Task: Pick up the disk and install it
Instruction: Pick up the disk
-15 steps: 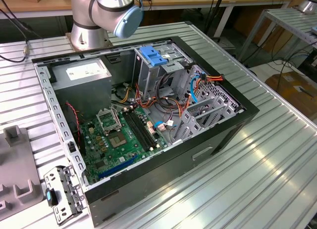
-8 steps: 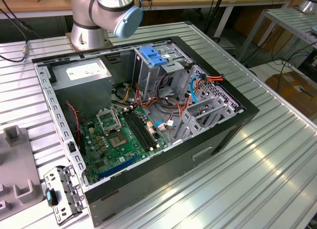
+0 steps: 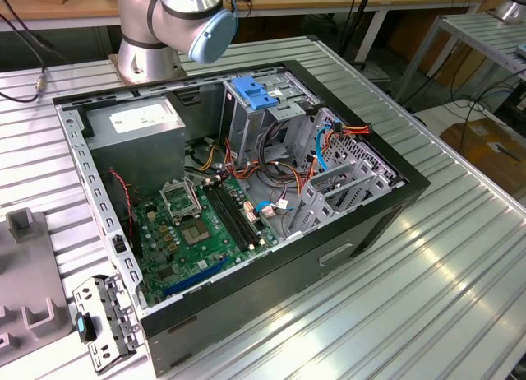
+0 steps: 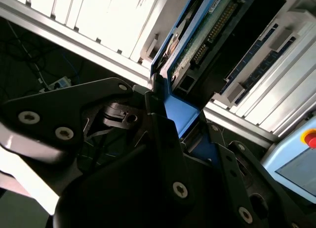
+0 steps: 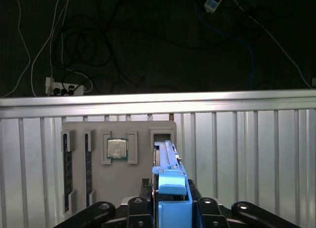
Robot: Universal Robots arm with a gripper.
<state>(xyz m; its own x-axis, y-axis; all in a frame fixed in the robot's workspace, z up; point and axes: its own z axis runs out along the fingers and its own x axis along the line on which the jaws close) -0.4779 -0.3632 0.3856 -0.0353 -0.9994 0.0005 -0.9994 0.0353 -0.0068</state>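
Observation:
The disk (image 5: 167, 161) stands on edge at a slot of the grey parts holder (image 5: 140, 173). It is a silver drive in a blue carrier bracket (image 5: 172, 191). My gripper (image 5: 172, 202) sits over its near end, with a black finger against each side of the bracket. In the second wrist view the disk (image 4: 197, 35) shows its green circuit board. There my gripper (image 4: 180, 120) is shut on the blue bracket (image 4: 180, 114), and my fingers (image 4: 160, 124) hide the bracket's lower part. I cannot tell whether the disk still rests in the slot.
An open computer case (image 3: 246, 191) lies on the slatted metal table (image 3: 427, 265), with a motherboard, cables and a drive cage (image 3: 263, 117) topped by a blue carrier. The holder (image 3: 25, 289) at the exterior view's left carries a processor (image 5: 117, 149) and memory sticks (image 5: 66, 171).

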